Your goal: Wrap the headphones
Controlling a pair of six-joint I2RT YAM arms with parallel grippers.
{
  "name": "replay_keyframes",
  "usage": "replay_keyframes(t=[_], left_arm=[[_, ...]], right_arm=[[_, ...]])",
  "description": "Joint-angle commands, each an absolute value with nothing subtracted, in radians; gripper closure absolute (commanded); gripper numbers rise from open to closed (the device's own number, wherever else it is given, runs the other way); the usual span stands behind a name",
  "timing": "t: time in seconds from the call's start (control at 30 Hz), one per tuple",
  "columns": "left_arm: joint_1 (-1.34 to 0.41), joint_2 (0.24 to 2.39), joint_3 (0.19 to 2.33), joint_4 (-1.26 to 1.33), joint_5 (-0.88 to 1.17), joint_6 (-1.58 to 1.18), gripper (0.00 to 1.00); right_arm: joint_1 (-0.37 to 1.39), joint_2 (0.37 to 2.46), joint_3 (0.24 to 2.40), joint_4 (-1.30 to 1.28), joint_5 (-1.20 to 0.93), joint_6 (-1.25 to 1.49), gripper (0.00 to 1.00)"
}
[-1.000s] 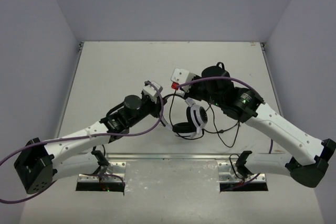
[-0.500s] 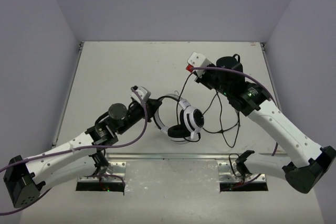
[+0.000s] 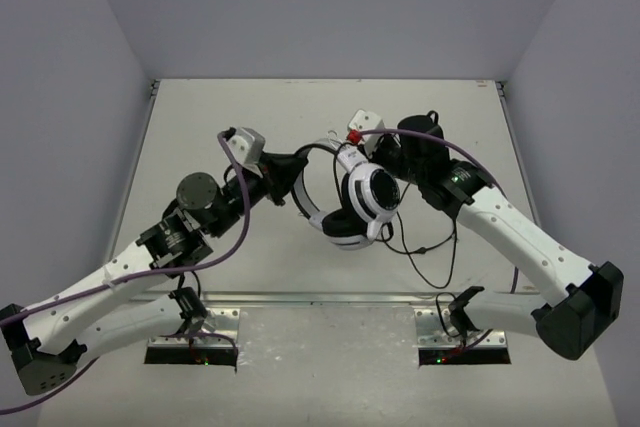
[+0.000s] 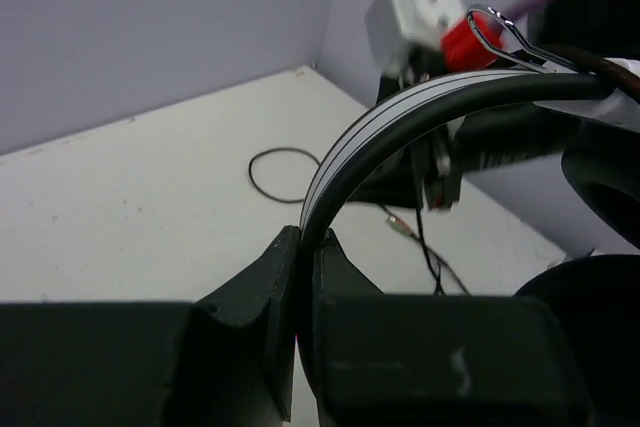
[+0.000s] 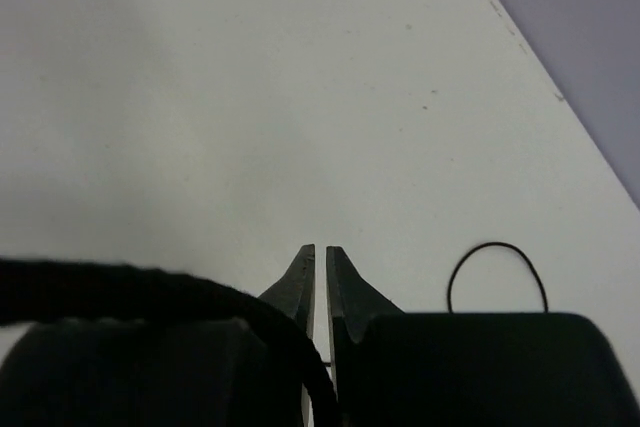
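the headphones [image 3: 372, 192] hang above the middle of the table [image 3: 200, 127], between the two arms. the white earcup faces up and toward the right arm, and the second cup with its black pad sits just below it on the near side. half a second ago they were lower and closer to the near edge. now they have been carried up and away from the bases.

the headband [image 4: 400, 112] arcs out to the left. the left gripper [image 4: 303, 239] is clamped on its middle, jaws tight against the band on both sides, the same hold as before. the left arm has stretched further out over the table than it was.

the cable [image 5: 497, 244] lies partly in a small loop on the table beyond the right fingers. more of it trails on the surface right of the earcups, much where it lay a second ago.

the right gripper [image 5: 320, 257] sits just beside the top of the headphones. its jaws are drawn nearly together, with only a hairline slit between them. a fine dark line crosses that slit low down, but i cannot tell whether it is the cable pinched there. a thick dark blurred cord crosses close in front of the right wrist lens.
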State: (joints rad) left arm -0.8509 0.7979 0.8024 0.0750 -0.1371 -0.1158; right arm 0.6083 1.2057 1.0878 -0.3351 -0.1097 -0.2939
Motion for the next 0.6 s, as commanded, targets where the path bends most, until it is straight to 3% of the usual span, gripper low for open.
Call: replay_keyframes(t=[0.0,0.13,0.23,0.37,0.47,0.57], left_arm=[[-0.859,0.784,0.974,0.219,-0.239,-0.247,1.0],[-0.859,0.799,1.074,0.224,-0.271,-0.304,1.0],[-0.859,0.816,1.126,0.242,-0.261,-0.343,1.0],[-0.859,0.807,1.141,0.27,-0.336,-0.414,1.0],[-0.859,0.813,1.167,0.244,-0.5,-0.466,1.0],[-0.859,0.895,1.308,0.137,-0.656,-0.485,1.0]], right_arm=[[0.595,1.183,1.042,-0.183,-0.225,-0.196,0.9],[0.562,1.154,0.956,-0.043,-0.351,-0.086,0.81],[0.54,1.14,0.878,0.17,-0.512,0.041,0.8],[0.538,1.198,0.861,0.348,-0.606,0.169,0.88],[0.54,1.232,0.812,0.432,-0.618,0.224,0.98],[0.538,1.244,0.746,0.483,-0.64,0.253,0.98]])
